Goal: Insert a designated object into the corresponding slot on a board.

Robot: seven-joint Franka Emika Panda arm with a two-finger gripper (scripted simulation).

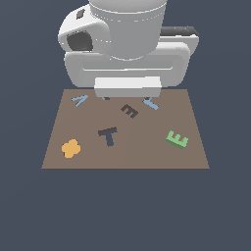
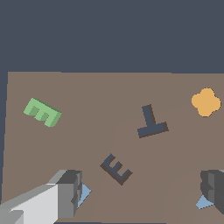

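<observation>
We judge the task to be at its start: the green E block (image 1: pixel 177 139) lies untouched on the brown board (image 1: pixel 88 157), near the board's edge on the exterior view's right and somewhat toward the front corner there, while the dark E-shaped slot (image 1: pixel 129 111) sits empty toward the middle of the board's back half, close under the arm. The two are well apart. Our gripper (image 2: pixel 142 190) hangs above the back edge of the board with its fingers (image 2: pixel 70 192) spread wide and nothing between them; in the wrist view the slot shows between the two fingers. The next move, as we read it, calls for carrying the gripper across to the block, turning the wrist to match the block's tilt, and coming down over it. The room looks generous: the board around the block is bare, and the navy T shape (image 1: pixel 108 135) and the orange flower piece (image 1: pixel 70 148) lie off toward the exterior view's left. The light blue L (image 1: pixel 151 103) lies just beside the slot near the back edge, and a light blue V (image 1: pixel 80 100) lies near the back corner on the left, so we would watch the L when bringing the block in.
</observation>
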